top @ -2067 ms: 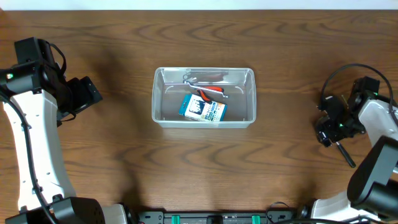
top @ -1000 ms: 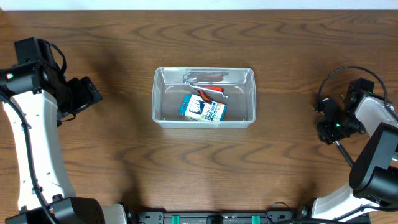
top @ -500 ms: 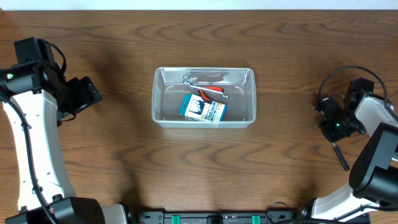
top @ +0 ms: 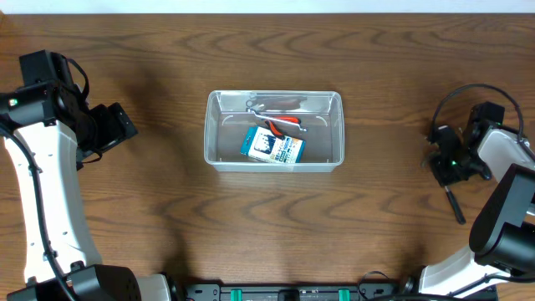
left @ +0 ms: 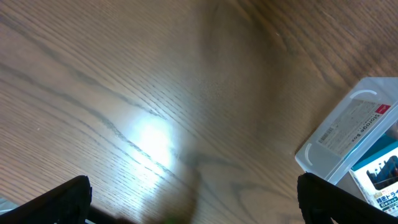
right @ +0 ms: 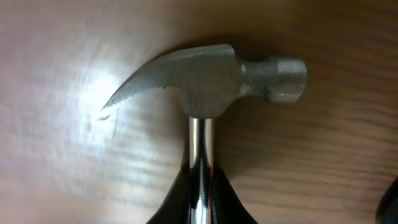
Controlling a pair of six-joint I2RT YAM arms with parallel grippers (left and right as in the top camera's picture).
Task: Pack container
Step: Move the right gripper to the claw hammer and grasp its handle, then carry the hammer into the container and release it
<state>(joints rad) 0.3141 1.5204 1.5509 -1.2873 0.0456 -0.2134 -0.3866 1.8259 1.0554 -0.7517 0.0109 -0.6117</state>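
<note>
Overhead, the container sits mid-frame on the counter, holding a blue-and-white box and red pliers, well apart from my left tool and right tool. Left wrist: my tool gapes wide, with the container's corner at lower right. Right wrist: my tool pinches the hammer by its shaft.

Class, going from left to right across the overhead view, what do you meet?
left gripper → container → right gripper, shut on the hammer

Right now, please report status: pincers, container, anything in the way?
Left pincer open. Right pincer shut on hammer. Container centre, partly filled. Nothing blocks the way.
</note>
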